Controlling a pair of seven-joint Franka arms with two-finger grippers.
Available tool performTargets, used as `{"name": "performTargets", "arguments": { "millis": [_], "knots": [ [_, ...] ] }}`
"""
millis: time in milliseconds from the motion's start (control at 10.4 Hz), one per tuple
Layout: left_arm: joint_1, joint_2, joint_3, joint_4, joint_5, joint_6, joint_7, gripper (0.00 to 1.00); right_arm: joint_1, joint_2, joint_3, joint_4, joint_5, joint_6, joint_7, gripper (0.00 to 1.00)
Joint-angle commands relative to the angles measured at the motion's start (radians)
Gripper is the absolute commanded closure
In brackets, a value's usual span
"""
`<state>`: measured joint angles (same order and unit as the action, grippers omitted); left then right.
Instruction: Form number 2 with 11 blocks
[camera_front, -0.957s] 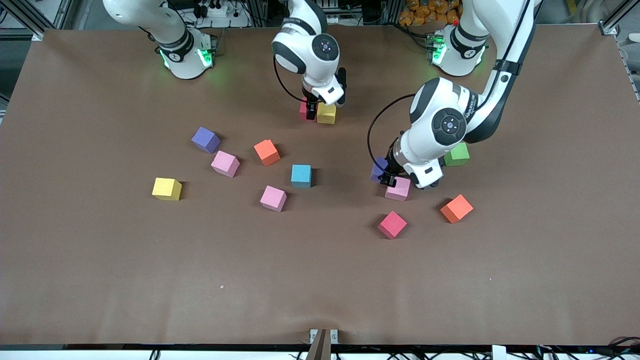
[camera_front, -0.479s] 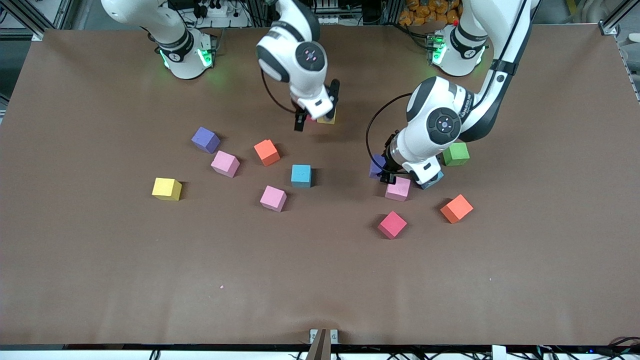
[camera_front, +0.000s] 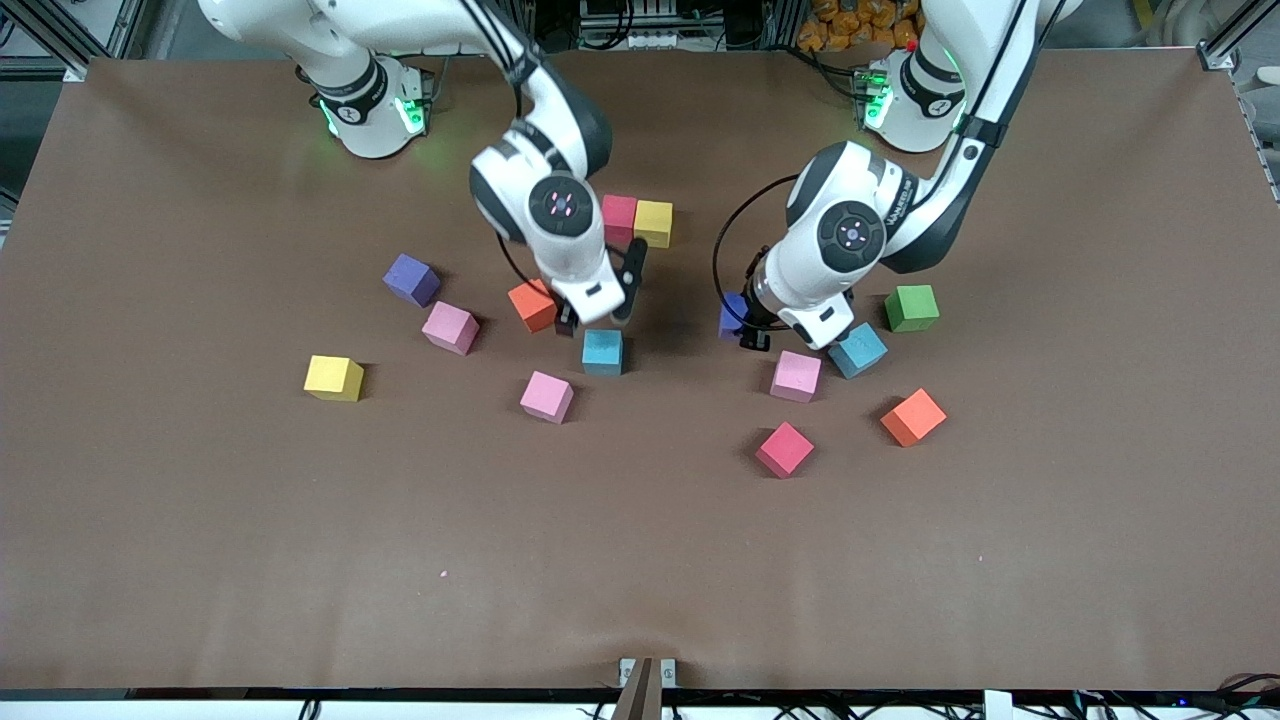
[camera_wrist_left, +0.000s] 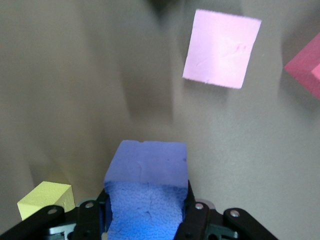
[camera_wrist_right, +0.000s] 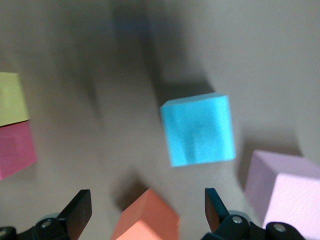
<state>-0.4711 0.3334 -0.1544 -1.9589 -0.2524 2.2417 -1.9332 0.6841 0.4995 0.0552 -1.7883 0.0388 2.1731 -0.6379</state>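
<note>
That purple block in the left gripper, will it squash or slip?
The purple block, pinched in the left gripper, looks like light, slightly squashy foam. Its grainy matte faces probably resist slipping. Flat sides mean it should sit without rolling.

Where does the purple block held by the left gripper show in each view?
Front view: purple block in the left gripper, above the table beside the pink block.
Left wrist view: purple block between the fingers.
Right wrist view: not visible.
Shared landmark: that pink block.
</note>
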Motion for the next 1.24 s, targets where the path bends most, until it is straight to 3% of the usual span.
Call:
{"name": "performTargets", "arguments": {
  "millis": [0, 383, 574, 766, 1149],
  "knots": [
    [0.003, -0.027, -0.031, -0.037, 0.019, 0.026, -0.059, 0.95, -0.024, 0.068, 0.014, 0.049, -0.016, 0.062, -0.057, 0.0],
    [0.002, -0.047, -0.099, -0.167, 0.021, 0.182, -0.098, 0.96, -0.006, 0.116, 0.015, 0.059, -0.01, 0.155, -0.1, 0.0],
    [0.002, -0.056, -0.125, -0.199, 0.019, 0.197, -0.131, 0.96, 0.005, 0.137, 0.015, 0.061, -0.014, 0.191, -0.101, 0.0],
    [0.003, -0.112, -0.158, -0.294, 0.021, 0.257, -0.174, 0.97, 0.006, 0.16, 0.014, 0.061, -0.017, 0.223, -0.101, 0.0],
    [-0.009, -0.117, -0.206, -0.379, 0.021, 0.337, -0.357, 0.97, -0.003, 0.175, 0.014, 0.061, -0.037, 0.237, -0.097, 0.0]
  ]
}}
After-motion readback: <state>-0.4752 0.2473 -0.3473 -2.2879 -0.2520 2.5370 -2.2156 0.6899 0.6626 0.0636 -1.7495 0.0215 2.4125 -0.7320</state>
